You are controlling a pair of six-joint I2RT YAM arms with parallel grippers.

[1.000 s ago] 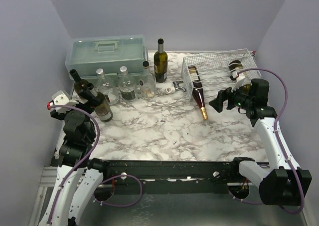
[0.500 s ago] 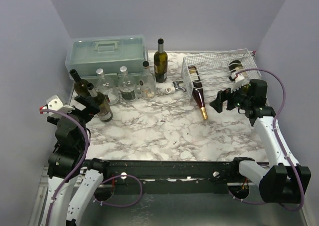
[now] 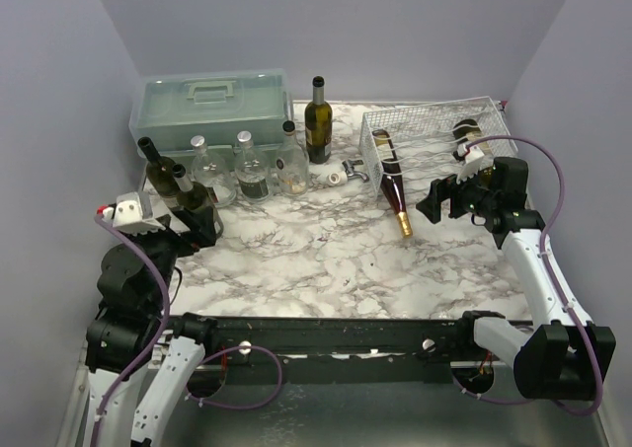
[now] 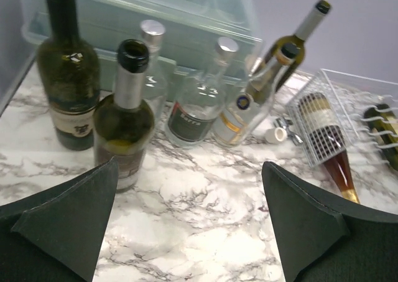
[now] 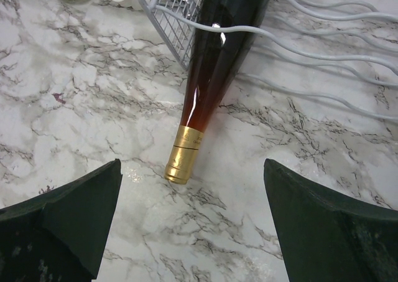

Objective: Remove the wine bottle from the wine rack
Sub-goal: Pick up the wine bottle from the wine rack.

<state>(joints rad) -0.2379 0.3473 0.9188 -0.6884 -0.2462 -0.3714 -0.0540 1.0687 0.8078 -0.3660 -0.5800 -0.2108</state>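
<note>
Top view first: the wine rack (image 3: 425,121) sits back right on the marble table (image 3: 316,255). The wine bottle (image 3: 392,181) lies in its leftmost cradle, with the neck poking out the front and the gold cap down at the tabletop. The right gripper (image 3: 436,202) hovers just right of that neck, spread wide with nothing in it. The left gripper (image 3: 197,228) is well away by the standing bottles (image 3: 242,171), also wide open and empty.

Left wrist view: mostly those standing bottles up close, with the rack off to the right.

Right wrist view: it looks down on the neck and cap, which sit between the fingers (image 5: 62,226) without touching.

So I'd call this the approach, with no grasp yet. Next it needs to drop, straddle the neck, pinch, then draw the bottle out lengthwise so it doesn't snag the wires.
</note>
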